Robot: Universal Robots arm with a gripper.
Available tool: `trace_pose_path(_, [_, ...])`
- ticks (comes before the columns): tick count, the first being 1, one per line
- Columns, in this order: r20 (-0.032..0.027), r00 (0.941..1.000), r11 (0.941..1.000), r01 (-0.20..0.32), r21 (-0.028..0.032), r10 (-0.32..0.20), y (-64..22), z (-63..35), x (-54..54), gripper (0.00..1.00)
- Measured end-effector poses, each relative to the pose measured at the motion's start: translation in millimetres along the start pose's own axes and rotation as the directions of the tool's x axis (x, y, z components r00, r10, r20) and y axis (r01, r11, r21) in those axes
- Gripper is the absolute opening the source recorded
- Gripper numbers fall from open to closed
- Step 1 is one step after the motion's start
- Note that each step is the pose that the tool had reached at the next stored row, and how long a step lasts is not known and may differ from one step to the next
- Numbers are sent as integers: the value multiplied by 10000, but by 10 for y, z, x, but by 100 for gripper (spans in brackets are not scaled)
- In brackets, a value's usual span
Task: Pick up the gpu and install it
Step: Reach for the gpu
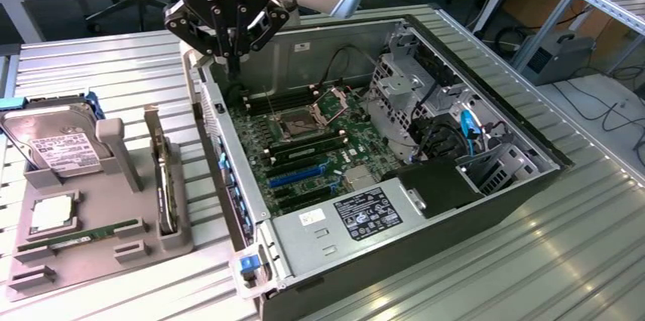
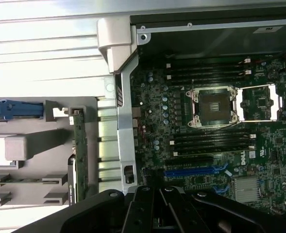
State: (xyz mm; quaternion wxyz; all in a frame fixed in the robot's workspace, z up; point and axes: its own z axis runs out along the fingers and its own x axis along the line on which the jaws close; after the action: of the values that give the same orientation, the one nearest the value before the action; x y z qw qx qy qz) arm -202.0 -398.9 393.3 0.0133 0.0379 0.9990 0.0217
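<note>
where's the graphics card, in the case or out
Out. The graphics card stands on edge in the grey holder beside the case, and the blue slot on the board is empty.

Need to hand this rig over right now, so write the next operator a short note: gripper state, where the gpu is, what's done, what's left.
Gripper: shut, holding nothing, hanging over the far corner of the open computer case, on the exterior view's left side.
gpu: standing on edge in the grey holder beside the case, untouched.
Done: nothing that shows; the blue expansion slot on the motherboard is empty.
Left: the gpu is not yet picked up or installed.
</note>
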Motion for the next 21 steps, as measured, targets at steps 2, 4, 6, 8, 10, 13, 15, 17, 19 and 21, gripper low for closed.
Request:
trace_pose_path(2, [0,10000,10000,0,0,0,-1,0,9,11])
trace_pose_path(4, [1,10000,10000,0,-1,0,-1,0,18,11])
trace_pose_path(6, [0,10000,10000,0,0,0,-2,-1,26,11])
trace_pose_path(8, [1,10000,10000,0,0,0,-3,-1,35,11])
trace_pose_path(10, [0,10000,10000,0,0,0,-3,-1,46,11])
trace_pose_path(13, [0,10000,10000,0,0,0,-4,-1,60,11])
trace_pose_path(15, [0,10000,10000,0,1,0,-5,-2,69,11])
trace_pose_path(17, [0,10000,10000,0,1,0,-6,-2,79,11])
trace_pose_path(19, [0,10000,10000,0,1,0,-7,-3,90,11])
trace_pose_path(21, [0,10000,10000,1,1,-1,-8,-2,101,11])
